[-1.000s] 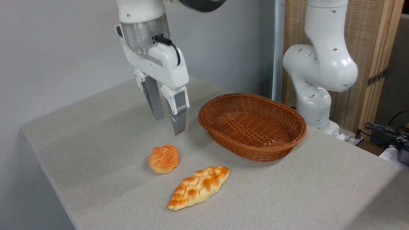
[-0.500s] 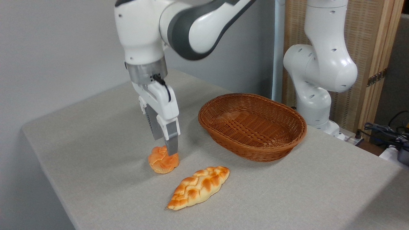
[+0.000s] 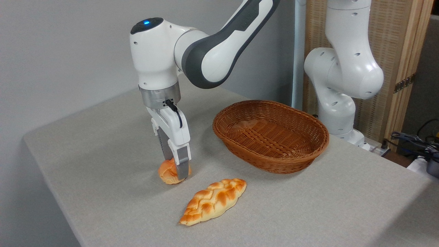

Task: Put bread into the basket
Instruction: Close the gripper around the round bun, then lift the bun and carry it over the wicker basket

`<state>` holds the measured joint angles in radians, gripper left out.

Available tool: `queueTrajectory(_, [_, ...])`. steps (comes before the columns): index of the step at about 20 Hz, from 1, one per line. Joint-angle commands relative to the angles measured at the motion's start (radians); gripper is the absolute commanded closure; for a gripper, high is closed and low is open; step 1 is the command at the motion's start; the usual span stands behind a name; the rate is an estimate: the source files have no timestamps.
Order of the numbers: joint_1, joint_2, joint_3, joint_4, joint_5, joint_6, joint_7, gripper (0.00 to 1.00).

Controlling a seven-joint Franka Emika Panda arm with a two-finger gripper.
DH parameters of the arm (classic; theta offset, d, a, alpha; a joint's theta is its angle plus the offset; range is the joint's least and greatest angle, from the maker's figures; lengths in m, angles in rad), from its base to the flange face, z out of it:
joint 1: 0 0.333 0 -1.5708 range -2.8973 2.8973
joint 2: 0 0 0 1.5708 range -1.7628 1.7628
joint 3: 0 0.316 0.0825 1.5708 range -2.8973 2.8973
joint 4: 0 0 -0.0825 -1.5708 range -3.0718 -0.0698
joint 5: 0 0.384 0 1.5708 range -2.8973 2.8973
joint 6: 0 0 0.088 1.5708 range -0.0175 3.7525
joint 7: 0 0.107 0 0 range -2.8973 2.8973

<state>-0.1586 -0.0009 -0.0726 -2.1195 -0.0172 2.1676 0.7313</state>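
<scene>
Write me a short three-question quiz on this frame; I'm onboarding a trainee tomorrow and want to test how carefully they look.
1. True or false: the basket already holds bread.
2. Which item do the gripper fingers straddle?
A. the braided loaf
B. the round bun
C. the basket rim
3. Fill in: the bun sits on the ____, to the picture's left of the basket.

Key:
1. False; it is empty.
2. B
3. table

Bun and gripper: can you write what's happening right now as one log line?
gripper: down around bun, fingers either side | bun: on table | basket: empty | long loaf: untouched
</scene>
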Motion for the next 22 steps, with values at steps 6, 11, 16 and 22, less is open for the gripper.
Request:
queueTrajectory(6, [0.004,0.01,-0.015,-0.011,0.013,0.017,0.036,0.73])
queueTrajectory(11, [0.011,0.004,-0.015,-0.008,0.013,0.014,0.063,0.72])
queueTrajectory(16, [0.016,-0.005,-0.004,-0.001,0.011,0.009,0.077,0.73])
queueTrajectory(22, [0.017,-0.089,0.033,0.042,-0.079,-0.138,0.051,0.73])
